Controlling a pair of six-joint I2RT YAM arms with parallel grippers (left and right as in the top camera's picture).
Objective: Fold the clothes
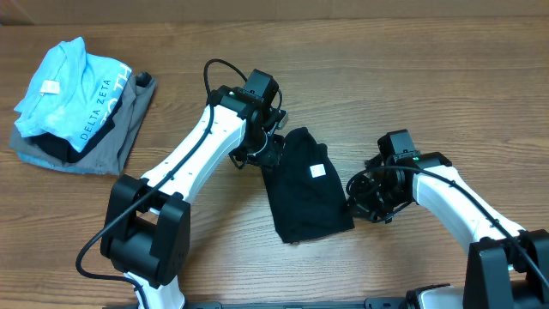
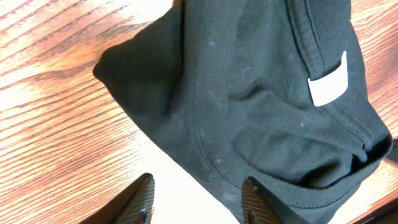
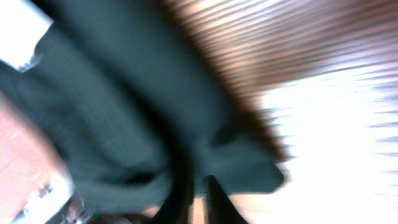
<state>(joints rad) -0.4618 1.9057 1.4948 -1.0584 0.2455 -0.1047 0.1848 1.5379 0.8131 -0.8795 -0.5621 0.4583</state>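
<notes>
The black T-shirt lies folded into a narrow shape in the middle of the table, its small white tag facing up. My left gripper is at the shirt's top left edge. In the left wrist view its fingers are open and hold nothing, one finger over bare table and one at the shirt's hem. My right gripper is at the shirt's lower right edge. The right wrist view is blurred; its fingers are nearly together with the shirt's edge at their tips.
A light blue "DELTA ZETA" shirt lies on a grey folded garment at the back left of the wooden table. Both arms reach in from the front edge.
</notes>
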